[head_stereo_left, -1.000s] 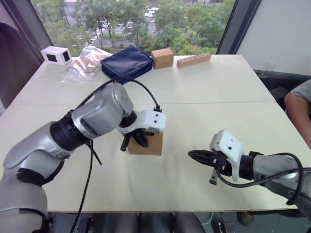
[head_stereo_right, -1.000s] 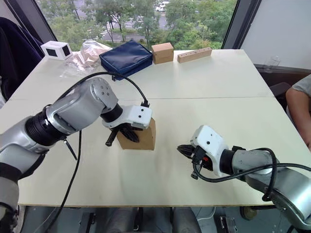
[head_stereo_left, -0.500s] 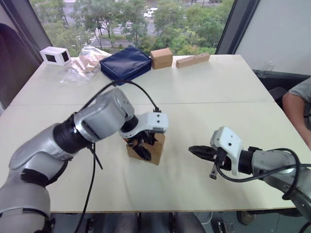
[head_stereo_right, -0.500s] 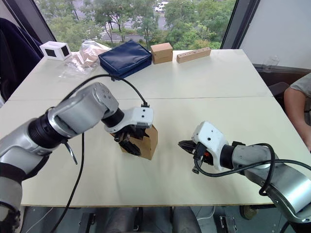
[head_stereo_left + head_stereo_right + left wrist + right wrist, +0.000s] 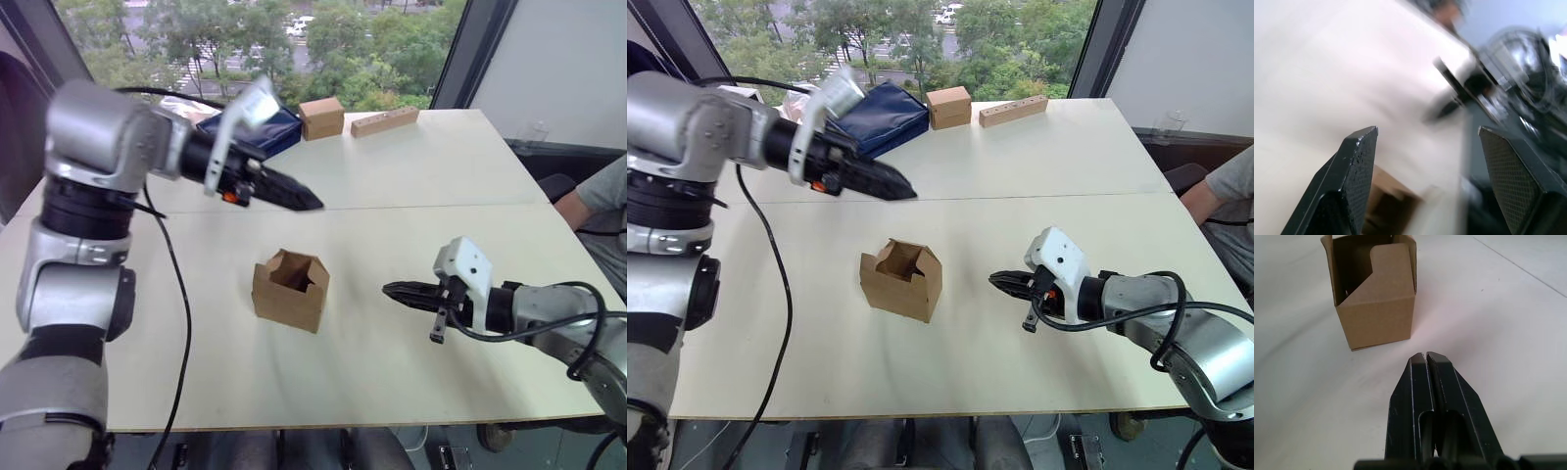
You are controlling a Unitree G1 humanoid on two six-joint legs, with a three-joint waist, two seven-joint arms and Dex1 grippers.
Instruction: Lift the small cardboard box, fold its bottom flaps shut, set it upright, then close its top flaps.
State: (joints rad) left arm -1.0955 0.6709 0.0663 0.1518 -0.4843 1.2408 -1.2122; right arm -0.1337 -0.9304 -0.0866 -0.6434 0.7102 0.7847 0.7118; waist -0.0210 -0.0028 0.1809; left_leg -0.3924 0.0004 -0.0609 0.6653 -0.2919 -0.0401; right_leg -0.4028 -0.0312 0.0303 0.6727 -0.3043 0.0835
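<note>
The small cardboard box (image 5: 290, 290) stands upright near the middle of the pale surface (image 5: 411, 176), its top flaps (image 5: 1382, 264) raised and the interior exposed; neither end effector touches it. The left end effector (image 5: 294, 195) hangs raised above and behind the box with its fingers (image 5: 1352, 181) spread wide apart. The right end effector (image 5: 404, 292) rests low near the surface, level with the box and pointing at its side, fingers (image 5: 1430, 382) pressed together and empty. With the box apparently already set upright, the step in hand is judged to be closing the top flaps. To do it well, steady one wall with the closed right fingers, then sweep each flap inward and downward from its hinge, opposite pairs in turn, pressing lightly so the light carton neither slides nor tips.
</note>
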